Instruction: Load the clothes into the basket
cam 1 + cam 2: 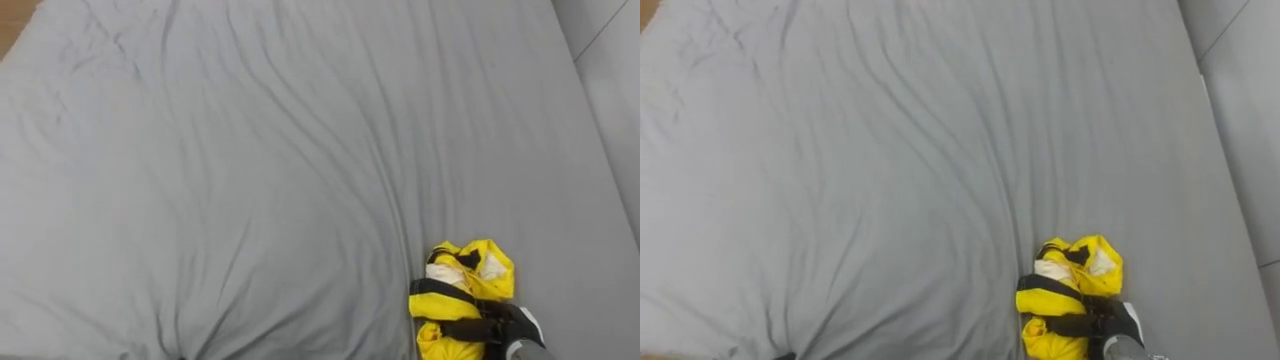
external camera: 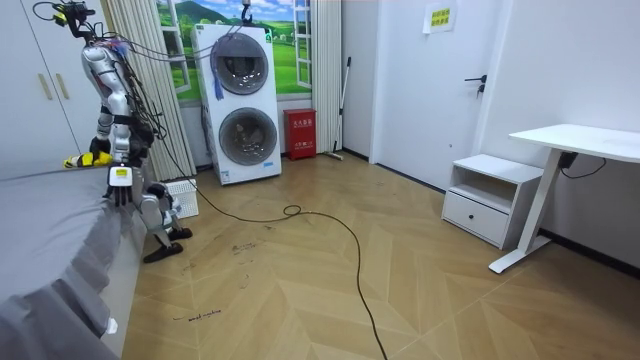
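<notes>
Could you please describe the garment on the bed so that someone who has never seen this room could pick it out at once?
On the wide bed covered by a grey sheet, look at the near edge on the robot's right. A small bunched garment lies there, with the right hand curled round it. It is bright yellow with black bands, against plain grey.
</notes>
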You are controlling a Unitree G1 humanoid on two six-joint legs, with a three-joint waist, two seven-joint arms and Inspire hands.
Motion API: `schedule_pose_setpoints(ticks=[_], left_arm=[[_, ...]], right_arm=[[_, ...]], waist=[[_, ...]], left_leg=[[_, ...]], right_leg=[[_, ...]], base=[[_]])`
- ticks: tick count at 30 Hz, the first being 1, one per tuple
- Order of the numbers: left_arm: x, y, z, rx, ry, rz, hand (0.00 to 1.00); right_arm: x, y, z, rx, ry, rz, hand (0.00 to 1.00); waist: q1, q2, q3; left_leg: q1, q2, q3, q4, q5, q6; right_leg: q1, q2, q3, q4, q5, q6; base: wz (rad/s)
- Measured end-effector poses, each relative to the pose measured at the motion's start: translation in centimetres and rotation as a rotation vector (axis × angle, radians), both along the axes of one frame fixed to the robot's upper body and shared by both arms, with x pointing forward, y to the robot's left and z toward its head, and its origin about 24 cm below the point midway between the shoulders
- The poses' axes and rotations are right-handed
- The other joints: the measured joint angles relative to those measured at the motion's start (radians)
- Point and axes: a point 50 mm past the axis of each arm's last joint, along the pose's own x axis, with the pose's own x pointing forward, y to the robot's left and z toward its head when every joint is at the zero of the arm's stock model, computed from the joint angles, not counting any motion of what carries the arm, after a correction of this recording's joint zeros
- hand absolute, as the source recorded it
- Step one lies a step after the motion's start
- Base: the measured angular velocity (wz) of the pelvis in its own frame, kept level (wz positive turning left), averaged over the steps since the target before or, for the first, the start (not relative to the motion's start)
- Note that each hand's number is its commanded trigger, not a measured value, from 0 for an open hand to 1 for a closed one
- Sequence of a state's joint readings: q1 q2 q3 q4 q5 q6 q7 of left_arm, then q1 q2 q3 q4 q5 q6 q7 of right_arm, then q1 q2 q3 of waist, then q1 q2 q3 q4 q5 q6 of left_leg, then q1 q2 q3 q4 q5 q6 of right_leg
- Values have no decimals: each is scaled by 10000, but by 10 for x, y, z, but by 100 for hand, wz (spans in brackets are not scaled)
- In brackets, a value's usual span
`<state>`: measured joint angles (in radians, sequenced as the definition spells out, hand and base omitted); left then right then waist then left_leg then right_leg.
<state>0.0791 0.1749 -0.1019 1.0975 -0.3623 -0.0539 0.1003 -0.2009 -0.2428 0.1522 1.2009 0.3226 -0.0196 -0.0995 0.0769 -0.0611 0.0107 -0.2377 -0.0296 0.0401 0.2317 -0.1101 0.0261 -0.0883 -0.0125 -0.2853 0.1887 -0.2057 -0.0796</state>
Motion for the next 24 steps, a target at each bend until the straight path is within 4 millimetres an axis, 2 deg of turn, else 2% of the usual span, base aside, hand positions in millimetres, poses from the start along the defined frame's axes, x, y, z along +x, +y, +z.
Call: schedule_pose_setpoints(ticks=[2,5,9,14,16,18,20,22,24], left_arm=[[-1,0,0,-15,37,69,0],[-5,2,-1,2,65,270,0],[-15,4,-1,48,245,410,0],[-38,11,-3,161,692,952,0],[-45,12,-3,206,824,1103,0],[-47,14,-3,273,899,1111,0],[-50,14,-4,268,1098,1156,0],[-52,15,-4,269,1308,1317,0],[-58,16,-5,293,1524,1386,0]], right_arm=[[3,-2,2,116,-181,-300,100],[19,-2,14,513,-1144,-1006,100],[40,3,36,1068,-2923,-1089,100],[38,8,59,1524,-4430,-529,100],[37,9,63,1582,-4647,-437,100],[38,8,65,1610,-4759,-439,100],[34,5,67,1631,-4795,-574,100],[30,-3,73,1596,-5109,-825,100],[28,-10,80,1491,-5451,-1072,100]], waist=[[17,14,-5],[-53,40,-15],[-219,18,-22],[-612,-142,19],[-878,-272,-12],[-1156,-276,-12],[-1281,-256,-21],[-1585,-211,-12],[-1721,-151,-24]], left_leg=[[18,-3,51,-34,1,1],[66,-7,105,-95,5,6],[389,-24,181,-333,5,6],[1287,-15,619,-713,3,4],[1480,-4,832,-716,1,3],[1547,14,1030,-722,-2,6],[1689,42,1248,-720,-34,51],[1879,83,1415,-713,-108,66],[2059,169,1695,-713,-243,96]], right_leg=[[-6,-1,40,-6,0,0],[-3,-7,106,-48,-1,1],[167,-15,238,-118,-14,24],[773,-24,630,-197,-47,80],[948,-35,887,-200,-48,82],[950,-41,1023,-185,-48,82],[941,-39,1250,-161,-43,89],[1049,-9,1445,-147,-31,109],[1081,48,1682,-152,-31,123]], base=[[-7],[-6],[-7],[-22],[-32],[-26],[-34],[-25],[-38]])
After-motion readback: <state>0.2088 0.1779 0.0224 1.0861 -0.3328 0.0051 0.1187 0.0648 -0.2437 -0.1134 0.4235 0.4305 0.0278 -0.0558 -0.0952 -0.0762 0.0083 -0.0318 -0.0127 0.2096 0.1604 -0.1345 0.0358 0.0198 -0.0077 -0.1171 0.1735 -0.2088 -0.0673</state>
